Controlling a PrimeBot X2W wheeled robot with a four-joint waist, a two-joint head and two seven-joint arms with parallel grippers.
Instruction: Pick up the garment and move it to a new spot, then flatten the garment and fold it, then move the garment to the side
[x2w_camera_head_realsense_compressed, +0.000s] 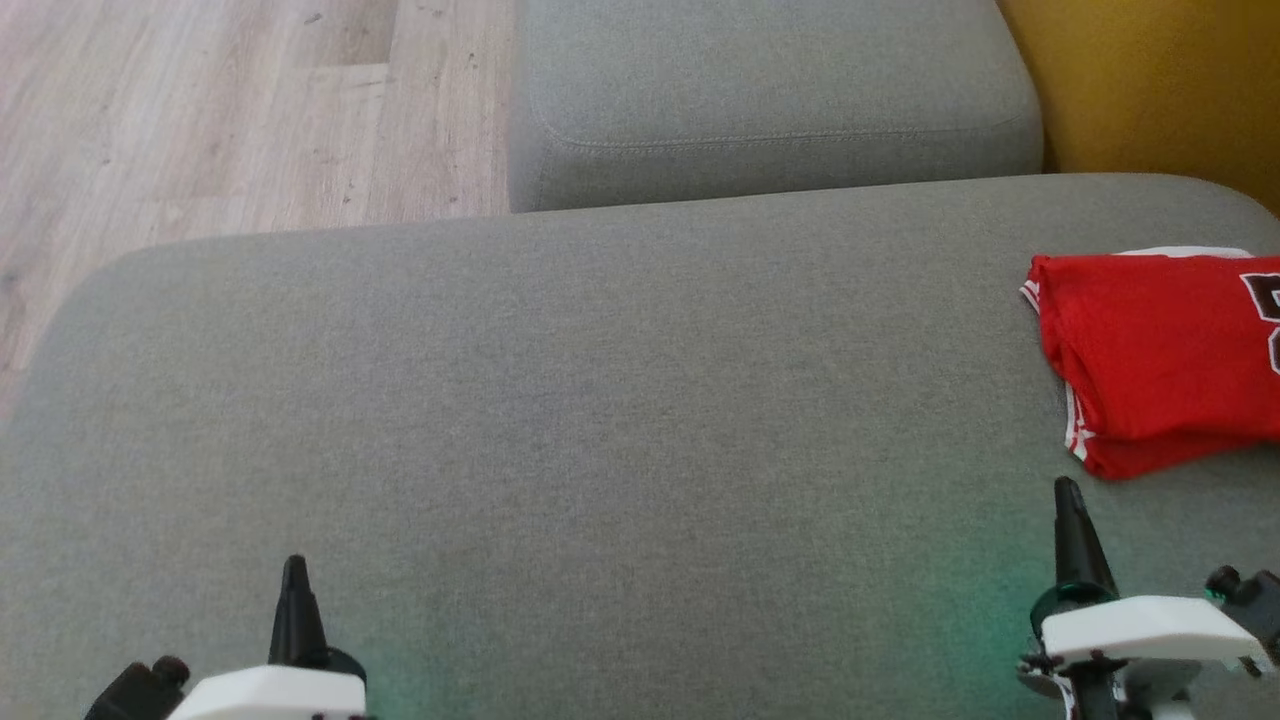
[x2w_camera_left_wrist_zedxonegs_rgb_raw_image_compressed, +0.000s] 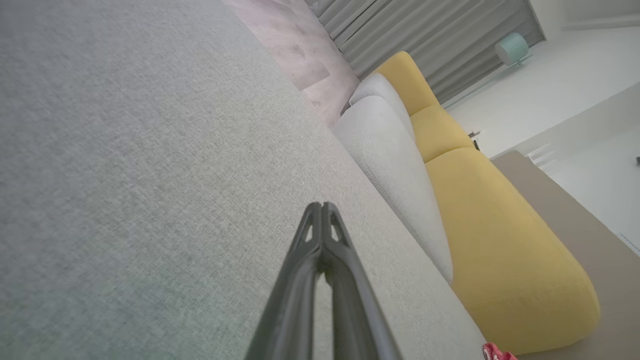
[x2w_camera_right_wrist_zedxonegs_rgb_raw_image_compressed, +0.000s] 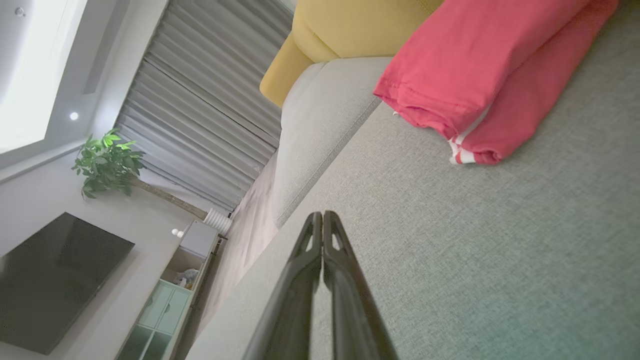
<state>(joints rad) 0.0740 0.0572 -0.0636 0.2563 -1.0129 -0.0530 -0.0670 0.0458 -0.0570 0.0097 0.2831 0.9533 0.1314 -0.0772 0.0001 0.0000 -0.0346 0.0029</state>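
The garment (x2w_camera_head_realsense_compressed: 1160, 355) is a red jersey with white trim and dark lettering, folded into a compact stack at the far right of the grey cushion (x2w_camera_head_realsense_compressed: 560, 400). The right wrist view shows the garment (x2w_camera_right_wrist_zedxonegs_rgb_raw_image_compressed: 480, 65) up and to the right of the fingers. My right gripper (x2w_camera_head_realsense_compressed: 1068, 490) is shut and holds nothing, a short way in front of the garment's near edge. At the lower left my left gripper (x2w_camera_head_realsense_compressed: 294, 565) is shut and holds nothing, far from the garment. Both pairs of fingers (x2w_camera_left_wrist_zedxonegs_rgb_raw_image_compressed: 322, 207) (x2w_camera_right_wrist_zedxonegs_rgb_raw_image_compressed: 322, 215) show pressed together over bare fabric.
A second grey cushion (x2w_camera_head_realsense_compressed: 770, 100) lies behind the main one, with a yellow cushion (x2w_camera_head_realsense_compressed: 1160, 90) at the back right. Wooden floor (x2w_camera_head_realsense_compressed: 230, 110) lies beyond the cushion's left and far edges. A television, a plant and a cabinet stand across the room.
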